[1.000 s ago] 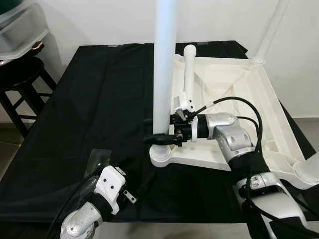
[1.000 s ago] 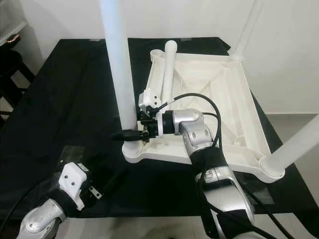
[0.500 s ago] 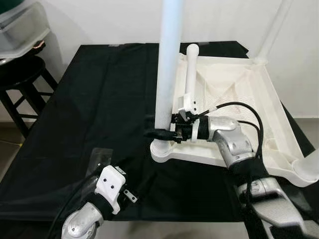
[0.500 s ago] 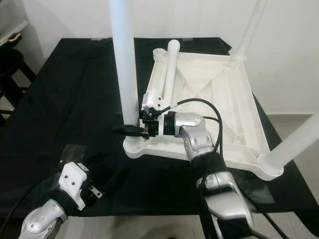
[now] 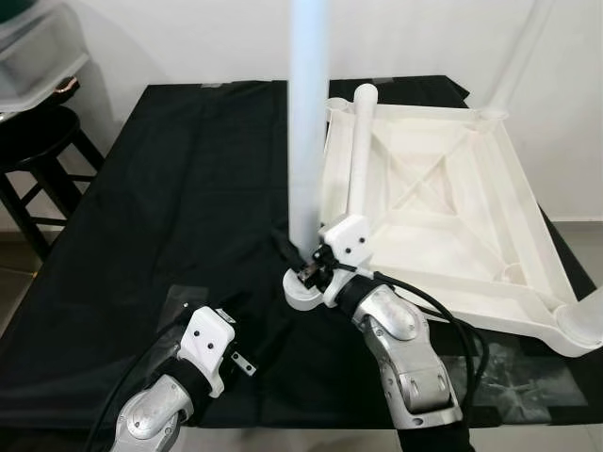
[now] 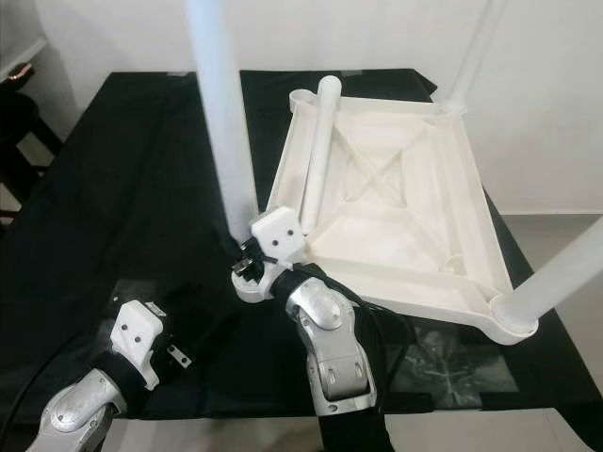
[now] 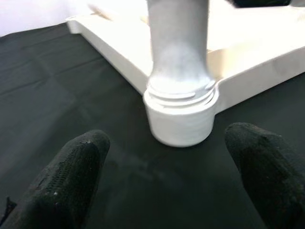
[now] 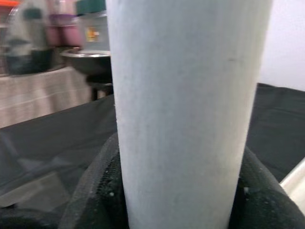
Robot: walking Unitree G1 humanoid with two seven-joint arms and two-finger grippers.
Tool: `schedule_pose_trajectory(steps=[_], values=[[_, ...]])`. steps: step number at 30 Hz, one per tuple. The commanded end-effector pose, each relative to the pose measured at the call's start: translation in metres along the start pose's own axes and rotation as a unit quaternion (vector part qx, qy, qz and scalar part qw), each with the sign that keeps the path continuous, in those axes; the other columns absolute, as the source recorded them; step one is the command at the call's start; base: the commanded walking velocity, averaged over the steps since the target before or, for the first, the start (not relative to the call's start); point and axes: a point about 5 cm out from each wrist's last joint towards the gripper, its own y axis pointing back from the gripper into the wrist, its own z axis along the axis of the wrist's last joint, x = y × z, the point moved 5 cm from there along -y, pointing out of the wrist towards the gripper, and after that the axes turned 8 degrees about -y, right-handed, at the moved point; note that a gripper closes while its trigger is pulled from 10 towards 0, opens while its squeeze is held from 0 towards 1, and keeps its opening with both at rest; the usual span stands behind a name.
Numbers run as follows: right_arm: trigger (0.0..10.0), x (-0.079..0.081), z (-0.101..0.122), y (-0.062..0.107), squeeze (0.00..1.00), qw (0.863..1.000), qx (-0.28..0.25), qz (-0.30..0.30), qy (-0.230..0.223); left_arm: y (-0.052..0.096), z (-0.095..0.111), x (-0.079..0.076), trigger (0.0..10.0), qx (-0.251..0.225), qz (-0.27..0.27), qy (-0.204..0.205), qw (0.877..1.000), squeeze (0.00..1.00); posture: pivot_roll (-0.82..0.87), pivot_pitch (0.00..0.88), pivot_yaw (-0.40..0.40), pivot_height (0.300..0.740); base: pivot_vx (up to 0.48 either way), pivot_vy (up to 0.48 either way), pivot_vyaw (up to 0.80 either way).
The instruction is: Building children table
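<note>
The white table top (image 5: 443,188) lies upside down on the black cloth. One white leg (image 5: 307,122) stands upright in the near-left corner socket (image 5: 303,292). My right gripper (image 5: 300,256) is shut on this leg just above the socket, and its black fingers (image 8: 93,191) hug the leg (image 8: 186,95). A loose leg (image 5: 359,151) lies inside the top. Two more legs rise from the far-right corner (image 5: 520,47) and the near-right corner (image 5: 586,320). My left gripper (image 7: 167,138) is open, low over the cloth, facing the socket (image 7: 181,119) from the near side without touching it.
A black stool (image 5: 38,141) with a clear plastic bin (image 5: 38,47) above it stands off the table's left side. Clear plastic wrap (image 5: 509,367) lies on the cloth near the front right. A white wall is close behind the table.
My right arm has swung from the leg's right side round to its near side, still holding the leg's base. The table top has shifted slightly. The left arm has barely moved.
</note>
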Motion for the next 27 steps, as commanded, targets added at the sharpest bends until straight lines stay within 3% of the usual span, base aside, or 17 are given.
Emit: schedule_pose_trajectory(steps=[1,3,6,8,9,10,12,13,16,18,23,26,27], values=[[10.0,0.004,-0.031,0.005,1.0,0.997,0.064,0.014,-0.04,0.003,-0.007,-0.001,10.0,0.012,0.002,0.002,1.0,0.0,-0.01,0.192,0.003,0.74,0.0,0.0,0.0],[10.0,0.007,-0.023,0.002,1.0,0.997,0.055,0.041,-0.04,0.003,-0.007,-0.001,10.0,0.012,0.0,0.001,1.0,0.0,-0.01,0.188,0.003,0.74,0.0,0.0,0.0],[10.0,0.014,-0.002,0.001,1.0,0.985,0.043,0.168,-0.007,0.002,-0.008,-0.003,10.0,0.012,-0.002,0.0,1.0,0.0,0.01,0.177,-0.001,0.74,0.0,0.0,0.0],[10.0,0.013,0.0,0.002,1.0,0.982,0.042,0.185,-0.001,0.002,-0.008,-0.003,10.0,0.011,-0.002,0.0,1.0,0.0,0.01,0.177,-0.001,0.74,0.0,0.0,0.0],[10.0,0.011,0.002,0.004,0.0,0.973,0.052,0.225,0.007,0.002,-0.008,-0.003,10.0,0.012,-0.001,0.001,1.0,0.0,0.02,0.171,-0.006,0.74,0.0,0.0,0.0],[10.0,0.011,0.002,0.004,0.0,0.973,0.052,0.225,0.007,0.002,-0.008,-0.003,10.0,0.012,-0.001,0.001,1.0,0.0,0.02,0.171,-0.006,0.74,0.0,0.0,0.0],[10.0,0.011,0.003,0.012,0.0,0.947,0.076,0.311,0.005,0.002,-0.009,-0.003,10.0,0.012,0.002,0.003,1.0,0.0,0.02,0.166,-0.008,0.74,0.0,0.0,0.0],[10.0,0.011,0.003,0.012,0.0,0.947,0.076,0.311,0.005,0.002,-0.009,-0.003,10.0,0.012,0.002,0.003,1.0,0.0,0.02,0.166,-0.008,0.74,0.0,0.0,0.0],[10.0,0.002,0.01,0.015,0.0,0.918,0.095,0.384,0.004,0.003,-0.01,-0.002,10.0,0.012,0.005,0.003,1.0,0.0,0.04,0.151,-0.013,0.74,0.0,0.0,0.0],[10.0,0.001,0.011,0.015,0.0,0.915,0.097,0.392,0.003,0.003,-0.01,-0.002,10.0,0.012,0.005,0.003,1.0,0.0,0.04,0.151,-0.013,0.74,0.0,0.0,0.0],[10.0,-0.006,0.021,0.009,0.0,0.891,0.121,0.438,-0.007,0.006,-0.011,-0.003,10.0,0.014,0.003,0.004,1.0,0.0,0.05,0.146,-0.015,0.74,0.0,0.0,0.0],[10.0,-0.008,0.023,0.005,0.0,0.889,0.123,0.442,-0.01,0.006,-0.011,-0.003,10.0,0.015,0.002,0.003,1.0,0.0,0.06,0.142,-0.015,0.74,0.0,0.0,0.0],[8.3,-0.01,0.024,0.003,0.0,0.886,0.126,0.445,-0.015,0.007,-0.011,-0.004,10.0,0.015,0.001,0.003,1.0,0.0,0.06,0.143,-0.016,0.74,0.0,0.0,0.0]])
